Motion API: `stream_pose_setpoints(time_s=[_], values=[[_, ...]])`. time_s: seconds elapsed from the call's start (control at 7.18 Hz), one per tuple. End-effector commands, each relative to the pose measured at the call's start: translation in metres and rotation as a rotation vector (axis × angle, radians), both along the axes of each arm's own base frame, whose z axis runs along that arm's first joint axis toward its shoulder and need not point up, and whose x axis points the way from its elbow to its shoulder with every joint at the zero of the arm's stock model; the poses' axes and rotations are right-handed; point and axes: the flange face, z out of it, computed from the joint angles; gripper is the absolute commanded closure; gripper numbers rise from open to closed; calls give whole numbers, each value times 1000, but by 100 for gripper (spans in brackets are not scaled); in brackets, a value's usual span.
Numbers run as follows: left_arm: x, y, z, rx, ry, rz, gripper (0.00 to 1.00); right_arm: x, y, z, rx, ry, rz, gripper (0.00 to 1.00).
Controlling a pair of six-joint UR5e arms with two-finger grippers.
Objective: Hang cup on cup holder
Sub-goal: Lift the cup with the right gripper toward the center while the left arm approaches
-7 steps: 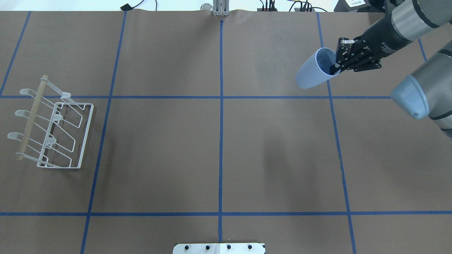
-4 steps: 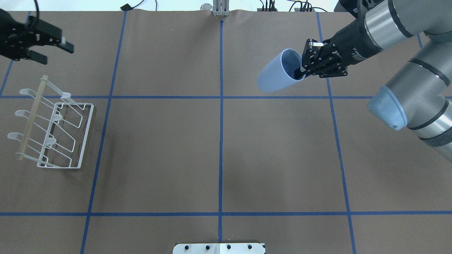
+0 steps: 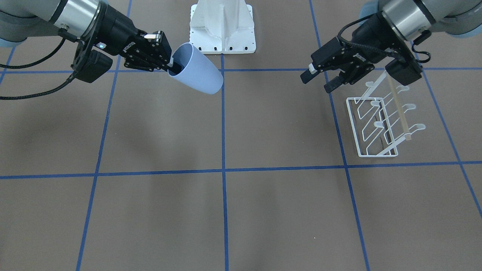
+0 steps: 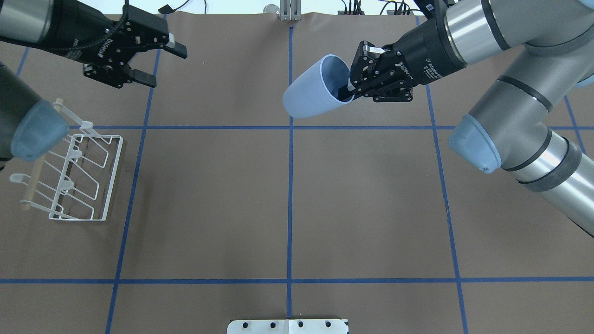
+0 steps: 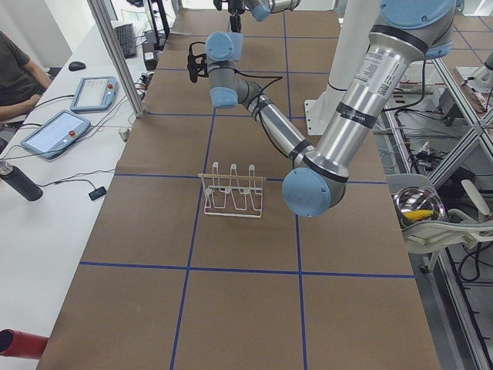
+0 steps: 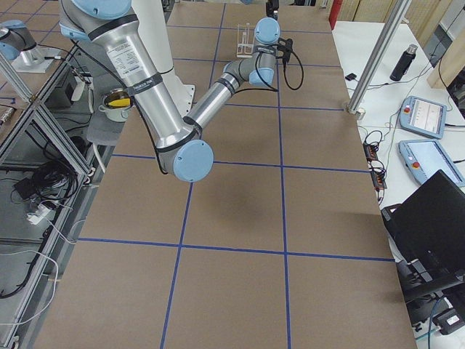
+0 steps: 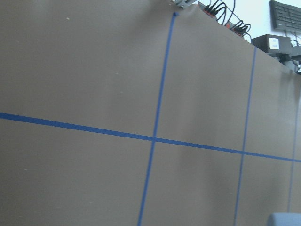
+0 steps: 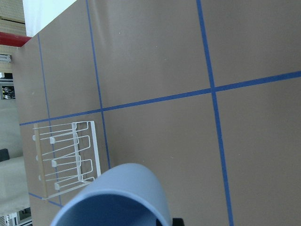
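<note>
1. Base plate (image 4: 287, 326): white, w/ bolt holes. Sits at the desk (image 4: 209, 208) edge nearest the robot, on the centre line. Desk has a brown paper cover and a blue tape grid.

2. Rack (image 4: 76, 178): white wire, rect. base frame, slanted loop prongs w/ rounded tips, pale rod (image 4: 32, 185) along its outer side. Stands upright on its frame on the desk, robot's L side. The cup is not on it.

3. L arm (image 4: 69, 30): its blue elbow cap (image 4: 35, 130) overlaps the rack's far-outer corner in the overhead view. L jaws are spread wide and hold nothing. They are raised off the desk, apart from the rack on its desk-centre side, and aimed toward the desk middle.

4. Cup (image 4: 312, 88): light blue, tapered, no handle, darker inside. It is in the air, clear of the desk, approx. over the centre tape line. Tilted, w/ the mouth toward the R arm (image 4: 510, 23) and the closed end toward the L side. Well apart from the rack.

5. R jaws: clamped on the cup's rim, one finger (image 4: 345, 95) inside the mouth and the other on the outer wall. In the R wrist view the rim fills the lower frame, w/ the rack small beyond it.

6. Far desk edge: metal bracket (image 4: 290, 11) on the centre line, cables (image 4: 352, 7) beside it.

7. Bench (image 5: 46, 231): white, past the far edge. Holds two tablets (image 5: 50, 132) and a dark bottle (image 5: 17, 181). A person (image 5: 15, 73) sits at it, only partly in frame.
</note>
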Motion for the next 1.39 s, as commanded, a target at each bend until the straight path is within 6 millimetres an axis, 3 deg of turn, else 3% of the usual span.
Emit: stream_pose_setpoints(time_s=[0.0, 0.14, 0.28, 0.42, 0.56, 0.97, 1.25], values=[[57, 37, -17, -44, 249, -109, 2, -3, 13, -8, -5, -106, 28, 100], [58, 40, -20, -65, 296, -137, 2, -5, 21, -6, -2, -160, 43, 100], [53, 42, -19, -78, 365, -138, 2, -21, 38, -11, -54, -273, 81, 100], [49, 39, -15, -129, 470, -168, 2, -45, 56, 0, -112, -432, 130, 100], [46, 34, -8, -165, 560, -186, 2, -62, 57, 15, -134, -506, 110, 100], [45, 36, 12, -221, 700, -141, 2, -70, 51, 47, -234, -669, 31, 100], [61, 47, 18, -245, 738, -80, 2, -67, 49, 36, -274, -732, 26, 100]])
